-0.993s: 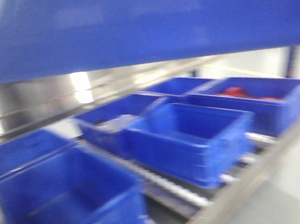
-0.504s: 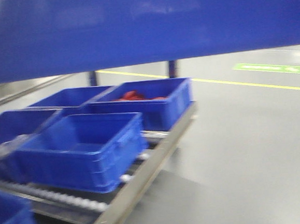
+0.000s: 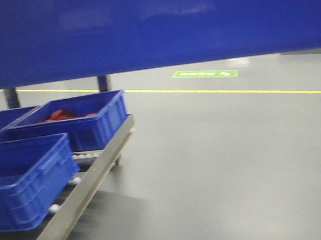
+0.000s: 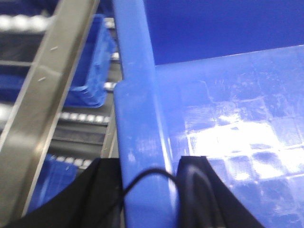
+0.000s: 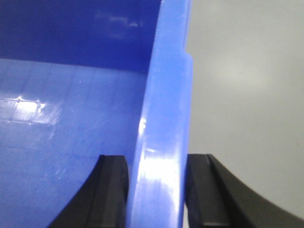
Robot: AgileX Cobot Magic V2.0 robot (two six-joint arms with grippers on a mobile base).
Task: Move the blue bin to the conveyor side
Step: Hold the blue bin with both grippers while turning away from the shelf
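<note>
The blue bin [image 3: 153, 26] fills the top of the front view as a wide glossy blue wall held up close to the camera. In the left wrist view my left gripper [image 4: 149, 161] is shut on the bin's thick left rim [image 4: 137, 118], one black finger outside and one inside. My right gripper [image 5: 156, 159] is likewise shut on the bin's right rim [image 5: 164, 109], with grey floor beyond it. The bin's inside floor [image 4: 237, 133] looks bare. The conveyor is in view at the lower left of the front view.
A steel roller rack [image 3: 83, 195] stands at the lower left, carrying other blue crates [image 3: 26, 180]; one crate [image 3: 88, 123] holds something red. Grey floor [image 3: 237, 175] spreads to the right, crossed by a yellow line [image 3: 230, 92] and a green marking [image 3: 204, 74].
The front view has swung to the right: the rack and its crates slid toward the left edge and open floor now fills the right. The held bin stays across the top.
</note>
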